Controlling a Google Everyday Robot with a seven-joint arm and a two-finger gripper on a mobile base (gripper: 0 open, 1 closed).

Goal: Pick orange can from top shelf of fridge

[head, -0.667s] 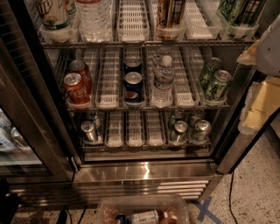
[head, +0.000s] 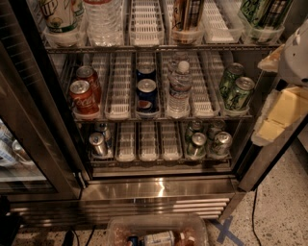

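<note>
The orange can (head: 187,14), coppery with dark vertical stripes, stands in a lane tray on the top shelf (head: 144,47) of the fridge (head: 159,188), right of centre; its lid is cut off by the top edge of the view. My gripper (head: 283,103), a white and pale yellow shape, is at the right edge in front of the fridge's right frame, below and to the right of the can and well apart from it.
The top shelf also holds a water bottle (head: 103,19), a white cup (head: 60,17) and green cans (head: 263,14). The middle rack holds red Coca-Cola cans (head: 83,95), Pepsi cans (head: 146,91), a water bottle (head: 179,89) and green cans (head: 237,89). A clear bin (head: 156,230) sits on the floor.
</note>
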